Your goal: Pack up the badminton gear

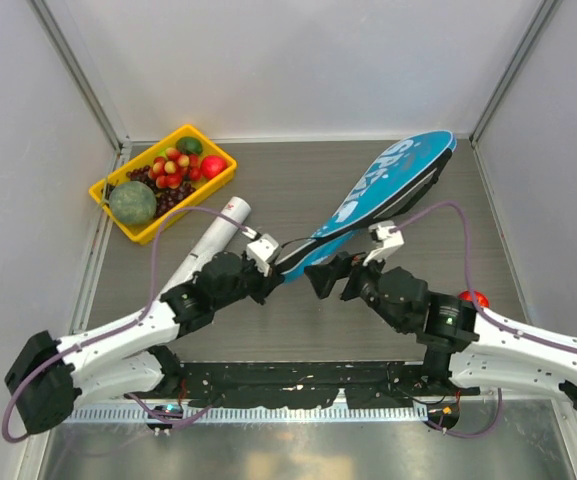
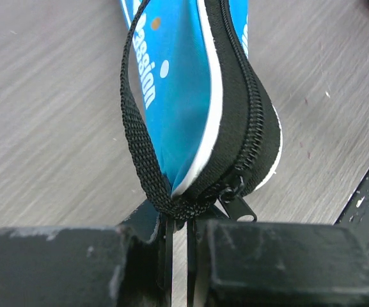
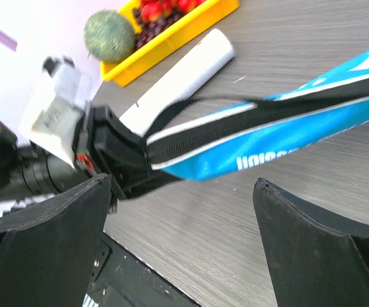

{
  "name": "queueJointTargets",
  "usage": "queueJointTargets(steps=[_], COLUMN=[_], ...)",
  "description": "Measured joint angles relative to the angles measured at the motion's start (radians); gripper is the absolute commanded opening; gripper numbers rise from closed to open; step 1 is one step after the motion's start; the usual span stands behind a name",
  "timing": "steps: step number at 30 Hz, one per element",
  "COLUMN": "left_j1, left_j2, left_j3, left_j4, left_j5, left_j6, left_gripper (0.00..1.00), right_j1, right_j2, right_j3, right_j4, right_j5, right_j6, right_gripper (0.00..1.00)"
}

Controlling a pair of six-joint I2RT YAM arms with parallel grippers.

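The blue "SPORT" racket bag slants diagonally over the table, its narrow end held up and its wide end at the back right. My left gripper is shut on the bag's narrow end, pinching the black strap just beside the zipper pull; the grip shows in the left wrist view. My right gripper is open and empty, just right of that end, with the bag ahead of its jaws. The white tube lies left of the bag. No rackets or shuttlecocks are in view.
A yellow tray of fruit stands at the back left, beside the tube's far end. A red apple lies by my right arm. Grey walls close in the table on three sides. A black rail runs along the near edge.
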Motion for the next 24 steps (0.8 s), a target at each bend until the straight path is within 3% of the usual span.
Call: queueJointTargets(steps=[8, 10, 15, 19, 24], left_j1=[-0.151, -0.179, -0.212, -0.214, -0.214], left_j2=[0.201, 0.219, 0.223, 0.168, 0.025], left_j3=[0.046, 0.045, 0.041, 0.043, 0.144], left_j4=[0.030, 0.048, 0.090, 0.085, -0.087], left_j5=[-0.082, -0.078, -0.003, 0.004, -0.087], left_j6=[-0.064, -0.085, -0.149, -0.164, -0.104], left_gripper=[0.49, 0.69, 1.00, 1.00, 1.00], right_j1=[-0.002, -0.002, -0.002, -0.002, -0.002], right_j2=[-0.217, -0.274, -0.358, -0.358, -0.335], right_j3=[0.000, 0.001, 0.058, 0.112, 0.164], right_j4=[-0.278, -0.347, -0.503, -0.605, -0.749], right_j5=[0.254, 0.309, 0.398, 0.432, 0.454], right_j6=[0.168, 0.201, 0.229, 0.249, 0.297], right_gripper=[0.95, 0.95, 0.95, 0.95, 0.96])
